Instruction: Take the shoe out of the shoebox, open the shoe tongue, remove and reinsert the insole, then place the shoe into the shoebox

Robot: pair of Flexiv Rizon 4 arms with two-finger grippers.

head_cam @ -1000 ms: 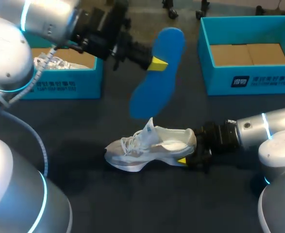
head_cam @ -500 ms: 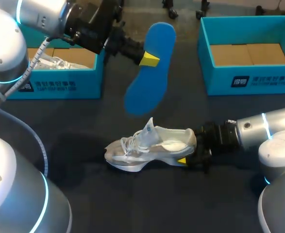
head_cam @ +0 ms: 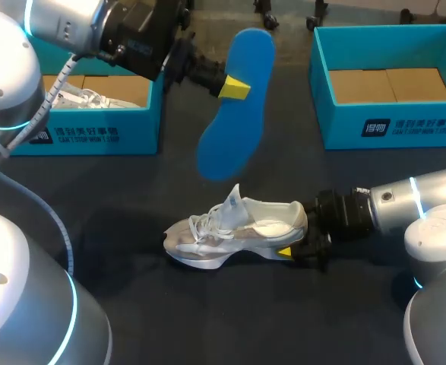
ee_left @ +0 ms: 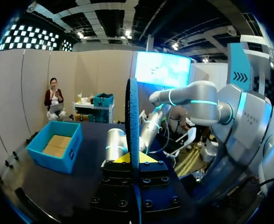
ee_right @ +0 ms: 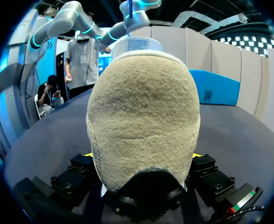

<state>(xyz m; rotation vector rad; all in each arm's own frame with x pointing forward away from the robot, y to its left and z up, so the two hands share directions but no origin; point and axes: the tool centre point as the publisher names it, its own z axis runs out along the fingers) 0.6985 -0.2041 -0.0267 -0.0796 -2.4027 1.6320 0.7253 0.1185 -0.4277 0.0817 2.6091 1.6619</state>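
A white sneaker (head_cam: 234,228) stands upright on the dark table, toe to the left, its tongue pulled up. My right gripper (head_cam: 297,242) comes in from the right and is shut on the sneaker's heel; in the right wrist view the fuzzy heel (ee_right: 144,116) fills the space between the two fingers. Held in the air behind the shoe, the blue insole (head_cam: 236,106) is pinched edge-on in my left gripper (head_cam: 233,87). In the left wrist view the insole (ee_left: 133,116) stands up between the yellow tips of that gripper (ee_left: 135,159).
A teal shoebox (head_cam: 25,137) at the back left holds another white shoe (head_cam: 82,97). A second teal shoebox (head_cam: 390,125) at the back right shows only its cardboard floor. Bare table lies in front of the sneaker.
My left gripper has carried the blue insole a little to the left and toward the back. The right gripper and the sneaker have stayed put.
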